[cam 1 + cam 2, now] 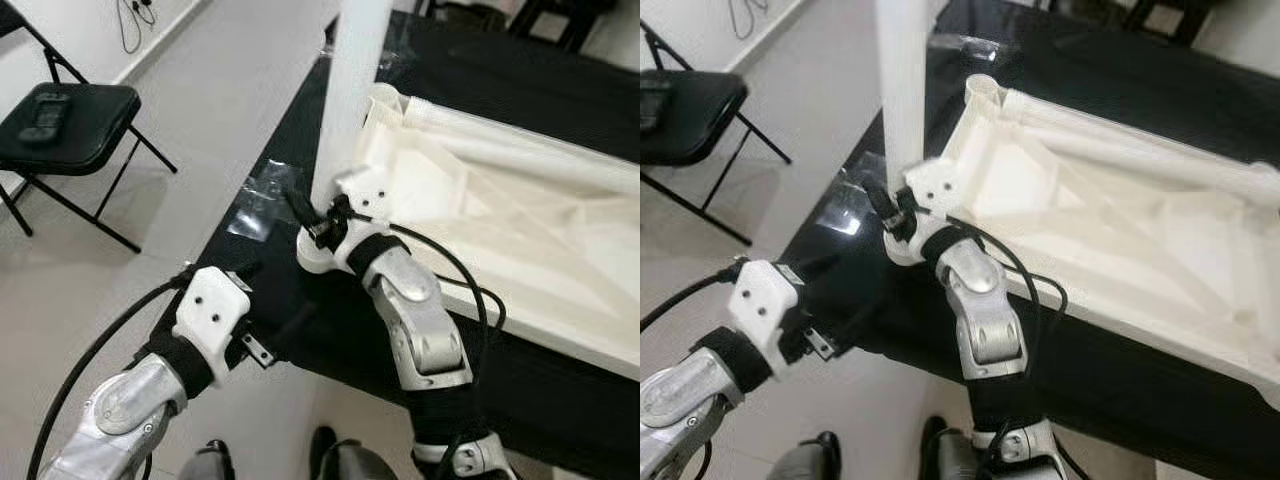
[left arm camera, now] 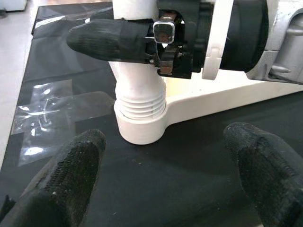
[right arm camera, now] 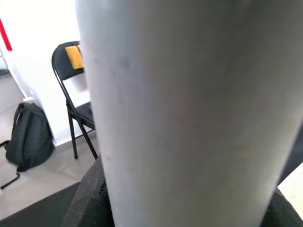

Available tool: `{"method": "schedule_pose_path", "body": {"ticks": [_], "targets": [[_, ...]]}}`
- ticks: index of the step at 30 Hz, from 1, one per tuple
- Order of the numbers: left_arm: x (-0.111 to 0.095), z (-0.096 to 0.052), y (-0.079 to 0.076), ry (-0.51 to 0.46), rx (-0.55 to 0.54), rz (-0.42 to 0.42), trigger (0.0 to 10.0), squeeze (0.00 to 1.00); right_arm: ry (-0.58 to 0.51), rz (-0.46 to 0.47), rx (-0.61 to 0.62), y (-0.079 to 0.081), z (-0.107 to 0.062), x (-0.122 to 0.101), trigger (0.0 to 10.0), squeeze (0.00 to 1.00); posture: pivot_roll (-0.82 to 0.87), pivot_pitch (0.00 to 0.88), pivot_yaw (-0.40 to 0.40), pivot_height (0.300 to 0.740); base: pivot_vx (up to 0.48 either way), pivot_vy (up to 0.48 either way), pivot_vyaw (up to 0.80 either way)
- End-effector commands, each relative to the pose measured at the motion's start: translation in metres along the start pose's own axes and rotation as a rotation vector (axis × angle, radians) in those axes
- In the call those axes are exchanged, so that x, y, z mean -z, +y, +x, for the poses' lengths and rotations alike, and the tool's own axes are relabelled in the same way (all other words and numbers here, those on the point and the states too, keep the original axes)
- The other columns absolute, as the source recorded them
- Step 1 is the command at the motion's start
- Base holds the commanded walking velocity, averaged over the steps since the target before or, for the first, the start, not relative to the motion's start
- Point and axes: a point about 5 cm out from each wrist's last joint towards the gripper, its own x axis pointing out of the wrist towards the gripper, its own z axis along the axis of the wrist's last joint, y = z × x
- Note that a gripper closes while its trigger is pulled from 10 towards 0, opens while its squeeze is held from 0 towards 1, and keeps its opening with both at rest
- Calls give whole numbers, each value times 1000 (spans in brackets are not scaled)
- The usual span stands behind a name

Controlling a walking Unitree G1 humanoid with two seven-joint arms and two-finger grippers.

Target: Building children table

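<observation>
A white leg (image 2: 137,90) is stood upright in the corner socket of the upturned white table (image 1: 1120,230), which is laid on the black tabletop (image 1: 560,80). The leg is pinched low down by the right claw (image 2: 142,35). The left claw (image 2: 165,175) is held spread wide, just beside the socket, touching nothing.

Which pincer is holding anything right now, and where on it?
The right pincer is clamped on the white table leg, low on its shaft just above the threaded corner socket. The left pincer is open, holding nothing.
</observation>
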Motion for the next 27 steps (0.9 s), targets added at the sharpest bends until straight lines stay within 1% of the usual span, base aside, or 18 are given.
{"method": "schedule_pose_path", "body": {"ticks": [1, 2, 4, 6, 7, 8, 9, 10, 11, 13, 14, 15, 16, 17, 20, 21, 25, 27], "targets": [[0, -1, -2, 7, 19, 3, 10000, 0, 222, 113, -44, 22, -1, 49, 0, 0, 133, 315, -128, 740, 0, 0, 0], [0, -1, -2, 7, 19, 3, 10000, 0, 222, 113, -44, 22, -1, 49, 0, 0, 133, 315, -128, 740, 0, 0, 0], [0, 0, 1, 5, 5, 9, 10000, 0, 185, 91, -112, 19, 12, 40, 10000, 0, 137, 315, -133, 740, 0, 0, 0], [0, 0, 1, 5, 5, 9, 10000, 0, 185, 91, -112, 19, 12, 40, 10000, 0, 137, 315, -133, 740, 0, 0, 0], [0, 0, 1, 5, 2, 11, 10000, 0, 165, 89, -143, 19, 16, 35, 10000, 0, 137, 314, -133, 740, 0, 0, 0], [1, -1, 1, 11, 4, 13, 10000, 0, 129, 101, -196, 22, 17, 27, 10000, 886, 138, 313, -132, 740, 0, 0, 0], [1, -1, 1, 11, 4, 13, 10000, 0, 129, 101, -196, 22, 17, 27, 10000, 886, 138, 313, -132, 740, 0, 0, 0], [2, -2, 0, 15, 5, 13, 10000, 0, 100, 110, -243, 23, 18, 21, 10000, 886, 141, 313, -129, 740, 0, 0, 0], [2, -2, 0, 17, 6, 13, 10000, 0, 60, 132, -325, 24, 18, 12, 10000, 1000, 144, 310, -129, 740, 0, 0, 0], [2, -3, 0, 17, 7, 14, 10000, 0, -3, 129, -461, 23, 19, -3, 10000, 1000, 145, 309, -129, 740, 0, 0, 0], [2, -3, 0, 17, 7, 14, 10000, 0, -3, 129, -461, 23, 19, -3, 10000, 1000, 145, 309, -129, 740, 0, 0, 0], [2, -3, 0, 17, 7, 15, 10000, 0, -23, 114, -515, 21, 19, -9, 10000, 816, 148, 309, -130, 740, 0, 0, 0], [2, -3, 0, 17, 7, 15, 10000, 0, -23, 114, -515, 21, 19, -9, 10000, 816, 148, 309, -130, 740, 0, 0, 0], [2, -3, 0, 18, 8, 15, 10000, 0, -41, 78, -580, 19, 19, -14, 10000, 0, 150, 310, -132, 740, 0, 0, 0], [2, -4, -2, 20, 8, 10, 10000, 0, -61, 9, -775, 13, 20, -22, 10000, 0, 156, 310, -136, 740, 0, 0, 0], [2, -4, -2, 20, 8, 10, 10000, 0, -61, 9, -775, 13, 20, -22, 10000, 0, 156, 310, -136, 740, 0, 0, 0], [2, -4, -3, 20, 7, 9, 10000, 0, -52, 3, -873, 11, 20, -24, 10000, 0, 159, 310, -137, 740, 0, 0, 0], [2, -4, -3, 20, 4, 8, 10000, 0, -41, 10, -967, 6, 22, -26, 10000, 0, 170, 313, -133, 740, 0, 0, 0]]}}
